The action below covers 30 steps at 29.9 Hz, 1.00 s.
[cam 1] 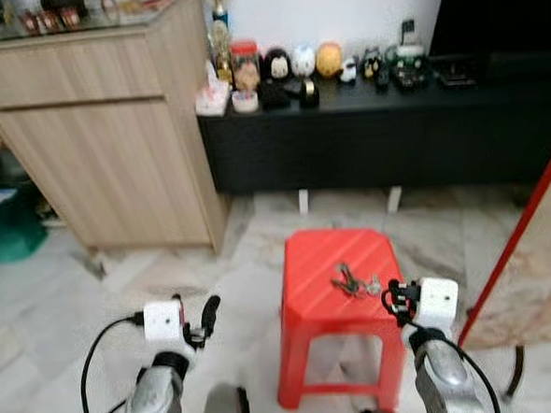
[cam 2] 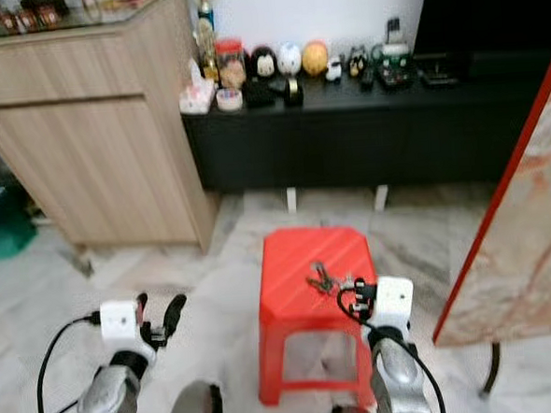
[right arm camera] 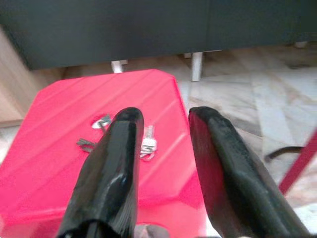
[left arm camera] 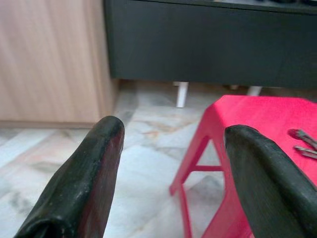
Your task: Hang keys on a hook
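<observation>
The keys [cam 1: 353, 281] lie flat on top of a red stool [cam 1: 311, 303] that stands on the marble floor [cam 1: 57, 304], toward the stool's right half. The right gripper [right arm camera: 166, 116] hovers at the stool's right edge, just beside the keys, its fingers [right arm camera: 111, 163] parted with a gap between them and holding nothing; from the wrist view one finger seems to hang over the bunch, though whether it touches is hard to tell. The left gripper [left arm camera: 171, 136] is held over the floor to the left of the stool, well apart from the keys, its fingers [left arm camera: 86, 178] spread wide and empty. Behind the stool runs a low black cabinet [cam 1: 383, 134] with a row of small figurines [cam 1: 291, 70] on its top, and a wooden cupboard [cam 1: 103, 133] stands to its left. A red-edged board [cam 1: 531, 256] leans at the right.
</observation>
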Motion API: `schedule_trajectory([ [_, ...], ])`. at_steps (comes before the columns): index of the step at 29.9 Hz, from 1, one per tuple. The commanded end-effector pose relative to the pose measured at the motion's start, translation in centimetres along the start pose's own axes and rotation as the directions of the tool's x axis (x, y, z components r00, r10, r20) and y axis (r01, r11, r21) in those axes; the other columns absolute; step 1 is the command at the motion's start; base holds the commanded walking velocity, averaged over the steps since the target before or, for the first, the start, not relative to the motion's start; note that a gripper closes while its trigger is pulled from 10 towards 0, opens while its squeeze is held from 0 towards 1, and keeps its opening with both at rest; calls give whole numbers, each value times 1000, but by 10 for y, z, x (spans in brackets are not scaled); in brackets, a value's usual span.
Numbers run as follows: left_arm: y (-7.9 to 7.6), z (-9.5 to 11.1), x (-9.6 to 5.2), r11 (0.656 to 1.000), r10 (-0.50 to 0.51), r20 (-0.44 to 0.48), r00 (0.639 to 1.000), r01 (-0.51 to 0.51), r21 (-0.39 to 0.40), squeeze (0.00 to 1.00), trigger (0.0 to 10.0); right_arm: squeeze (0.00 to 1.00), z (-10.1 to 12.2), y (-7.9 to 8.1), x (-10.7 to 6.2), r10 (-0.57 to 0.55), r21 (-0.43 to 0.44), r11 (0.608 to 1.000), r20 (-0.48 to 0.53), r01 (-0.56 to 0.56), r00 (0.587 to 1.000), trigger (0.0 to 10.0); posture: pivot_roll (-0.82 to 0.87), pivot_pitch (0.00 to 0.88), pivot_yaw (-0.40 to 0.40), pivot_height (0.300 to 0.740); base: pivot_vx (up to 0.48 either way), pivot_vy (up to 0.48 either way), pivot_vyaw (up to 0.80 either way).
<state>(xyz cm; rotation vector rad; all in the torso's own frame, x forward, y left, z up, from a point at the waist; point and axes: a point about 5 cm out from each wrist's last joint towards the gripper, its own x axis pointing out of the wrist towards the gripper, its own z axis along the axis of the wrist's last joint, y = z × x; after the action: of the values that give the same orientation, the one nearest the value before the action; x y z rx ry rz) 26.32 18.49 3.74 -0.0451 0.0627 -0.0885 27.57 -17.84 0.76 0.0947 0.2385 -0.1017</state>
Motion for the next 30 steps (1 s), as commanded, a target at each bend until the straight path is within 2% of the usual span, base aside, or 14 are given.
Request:
schedule_trajectory([
  [1, 0, 5, 3, 1000, -11, 11, 1000, 11, 6, 0, 10000, 0, 6, 3, 3, 10, 4, 1000, 18, -10, 1000, 10000, 28, 23, -25, 622, 0, 0, 0],
  [5, 0, 5, 3, 1000, -14, 10, 1000, 14, 6, 0, 10000, 0, 5, 4, 3, 14, 2, 1000, 15, -14, 1000, 10000, 28, 23, -25, 622, 70, 0, 0],
  [14, -1, 5, 4, 1000, -19, 7, 1000, 19, 5, 0, 10000, 0, 4, 7, 3, 43, -17, 999, 7, -43, 999, 10000, 28, 25, -24, 622, 307, 0, 0],
  [17, -3, 5, 5, 1000, -25, 9, 1000, 25, 6, 0, 10000, 0, 4, 8, 3, 48, -21, 999, 11, -48, 999, 10000, 29, 25, -23, 622, 322, 0, 513],
  [30, -5, 5, 5, 999, -32, 7, 999, 32, 6, 0, 10000, 0, 2, 9, 3, 45, -3, 999, -1, -45, 999, 10000, 31, 25, -24, 622, 326, 0, 43],
])
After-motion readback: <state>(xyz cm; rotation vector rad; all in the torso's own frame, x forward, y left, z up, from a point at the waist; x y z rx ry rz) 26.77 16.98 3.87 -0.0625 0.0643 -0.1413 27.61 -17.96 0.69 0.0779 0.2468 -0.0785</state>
